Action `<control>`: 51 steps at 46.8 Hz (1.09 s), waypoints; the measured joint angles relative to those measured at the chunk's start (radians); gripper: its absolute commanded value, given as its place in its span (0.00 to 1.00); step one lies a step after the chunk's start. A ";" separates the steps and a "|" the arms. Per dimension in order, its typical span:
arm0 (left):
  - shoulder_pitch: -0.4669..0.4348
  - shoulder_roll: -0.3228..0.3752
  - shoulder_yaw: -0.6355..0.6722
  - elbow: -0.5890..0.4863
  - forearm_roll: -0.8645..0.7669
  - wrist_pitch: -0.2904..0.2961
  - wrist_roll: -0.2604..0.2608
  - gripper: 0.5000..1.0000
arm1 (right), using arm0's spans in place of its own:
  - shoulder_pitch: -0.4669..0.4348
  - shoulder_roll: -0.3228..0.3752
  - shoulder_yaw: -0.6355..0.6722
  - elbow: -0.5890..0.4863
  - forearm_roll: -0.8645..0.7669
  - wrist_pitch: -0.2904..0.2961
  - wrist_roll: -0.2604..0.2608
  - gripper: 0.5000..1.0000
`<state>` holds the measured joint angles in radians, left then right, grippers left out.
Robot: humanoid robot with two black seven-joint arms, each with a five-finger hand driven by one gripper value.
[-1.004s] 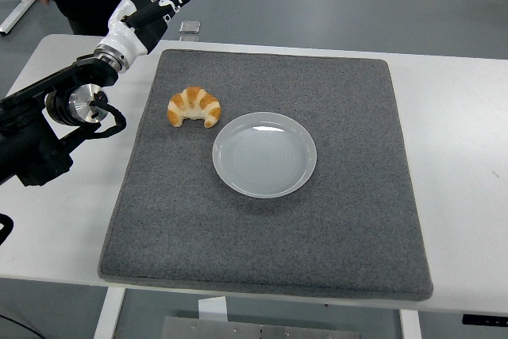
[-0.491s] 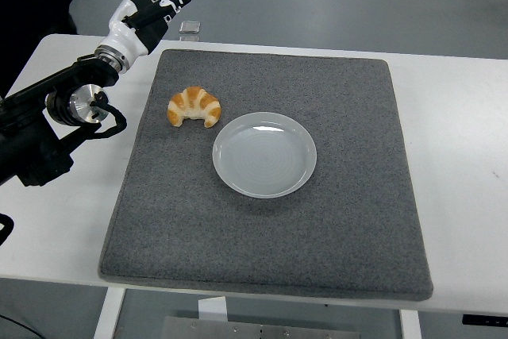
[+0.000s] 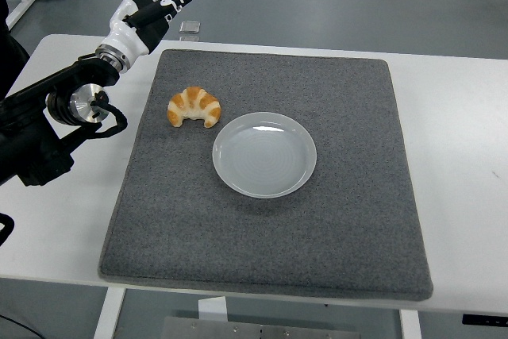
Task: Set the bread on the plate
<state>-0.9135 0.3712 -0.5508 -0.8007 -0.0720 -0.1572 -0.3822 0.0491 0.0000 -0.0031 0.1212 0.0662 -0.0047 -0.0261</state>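
Golden croissant [image 3: 194,106] on mat, well apart from raised robot hand [image 3: 153,3].

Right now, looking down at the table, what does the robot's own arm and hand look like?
Only the left arm shows. It is black and bulky, with a round silver metal joint near the forearm and a black cable looping beside it. A white wrist cuff leads to the left hand, which has five black fingers with white segments on them. The right arm is out of view.

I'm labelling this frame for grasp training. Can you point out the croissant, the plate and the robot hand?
croissant [image 3: 194,106], head view, middle of its crust.
plate [image 3: 264,154], head view, bare centre.
left robot hand [image 3: 152,3], head view, its palm.
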 measured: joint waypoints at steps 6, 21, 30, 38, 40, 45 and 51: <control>0.001 0.000 0.000 0.000 0.000 0.000 -0.001 0.98 | 0.000 0.000 0.000 0.000 0.000 0.000 0.000 0.91; 0.001 0.000 0.000 0.001 0.000 0.002 -0.001 0.98 | 0.000 0.000 0.000 0.000 0.000 0.000 0.000 0.90; -0.002 0.001 0.000 0.002 0.000 0.002 -0.001 0.98 | 0.000 0.000 0.000 0.000 0.000 0.000 0.000 0.90; -0.007 0.000 0.000 0.000 0.000 0.006 -0.001 0.98 | 0.000 0.000 0.000 0.000 0.000 0.000 0.000 0.90; -0.007 0.000 0.000 -0.001 0.000 0.007 -0.001 0.98 | 0.000 0.000 0.000 0.000 0.000 0.000 0.000 0.91; -0.024 0.006 0.003 -0.008 -0.001 0.011 -0.001 0.98 | 0.000 0.000 0.000 0.000 0.000 0.000 0.000 0.90; -0.049 0.018 0.023 -0.042 -0.002 0.054 0.010 0.98 | 0.000 0.000 0.000 0.000 0.000 0.000 0.000 0.90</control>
<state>-0.9626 0.3895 -0.5278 -0.8432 -0.0737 -0.1028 -0.3720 0.0491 0.0000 -0.0031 0.1212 0.0661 -0.0046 -0.0261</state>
